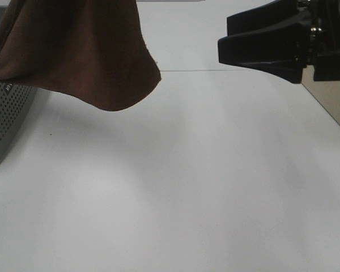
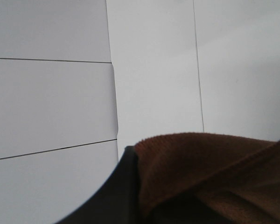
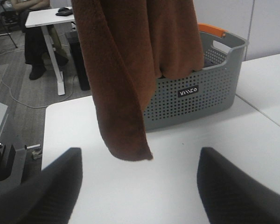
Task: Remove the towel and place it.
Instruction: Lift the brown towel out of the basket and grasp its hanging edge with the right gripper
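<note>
Left tool (image 2: pixel 142 205) pinches the towel (image 1: pixel 73 51), hanging by the grey basket (image 3: pixel 196 93); right tool (image 3: pixel 140 186) stands wide open.

From my station, the grey perforated plastic basket (image 1: pixel 5 113) stands on the flat white table (image 1: pixel 187 187) at its left edge. The dark brown terry-cloth towel (image 1: pixel 73 51) hangs over the table's left side. Its upper part is bunched against the left gripper (image 2: pixel 140 205), one part drops to the basket's rim, and its free corner hangs clear of the tabletop, just right of the basket. The right gripper (image 1: pixel 224 35) sits well apart over the far right, facing the towel. From that side, I see the basket behind the towel.
</note>
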Controlling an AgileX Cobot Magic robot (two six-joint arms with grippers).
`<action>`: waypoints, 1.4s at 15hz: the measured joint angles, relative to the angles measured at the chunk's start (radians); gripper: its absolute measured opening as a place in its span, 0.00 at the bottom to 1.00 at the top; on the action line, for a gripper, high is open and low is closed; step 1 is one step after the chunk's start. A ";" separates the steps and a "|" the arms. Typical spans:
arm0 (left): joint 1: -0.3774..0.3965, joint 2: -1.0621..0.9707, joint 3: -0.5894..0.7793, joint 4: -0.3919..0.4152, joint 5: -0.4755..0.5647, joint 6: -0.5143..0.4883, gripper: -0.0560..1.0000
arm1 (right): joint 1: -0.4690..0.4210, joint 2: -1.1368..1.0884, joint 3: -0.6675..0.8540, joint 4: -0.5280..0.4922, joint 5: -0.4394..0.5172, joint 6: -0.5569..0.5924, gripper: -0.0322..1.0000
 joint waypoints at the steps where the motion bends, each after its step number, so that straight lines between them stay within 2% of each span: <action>1: 0.000 0.006 0.000 -0.008 -0.019 0.016 0.05 | 0.032 0.035 -0.037 0.002 0.003 0.000 0.69; 4: 0.000 0.022 0.000 -0.016 -0.047 0.040 0.05 | 0.133 0.134 -0.163 -0.061 -0.028 0.018 0.69; 8: 0.000 0.041 0.000 -0.016 -0.052 0.060 0.05 | 0.168 0.216 -0.257 -0.127 -0.033 0.068 0.70; 14: 0.000 0.051 0.000 -0.017 -0.129 0.068 0.05 | 0.269 0.248 -0.267 -0.179 -0.011 0.082 0.70; 17: 0.000 0.065 0.000 -0.017 -0.129 0.068 0.05 | 0.271 0.248 -0.268 -0.179 -0.010 0.097 0.67; 20: 0.000 0.065 0.000 -0.017 -0.129 0.065 0.05 | 0.271 0.248 -0.268 -0.188 -0.021 0.108 0.31; 21: 0.000 0.065 0.000 -0.017 -0.129 0.056 0.05 | 0.271 0.248 -0.268 -0.191 -0.038 0.133 0.25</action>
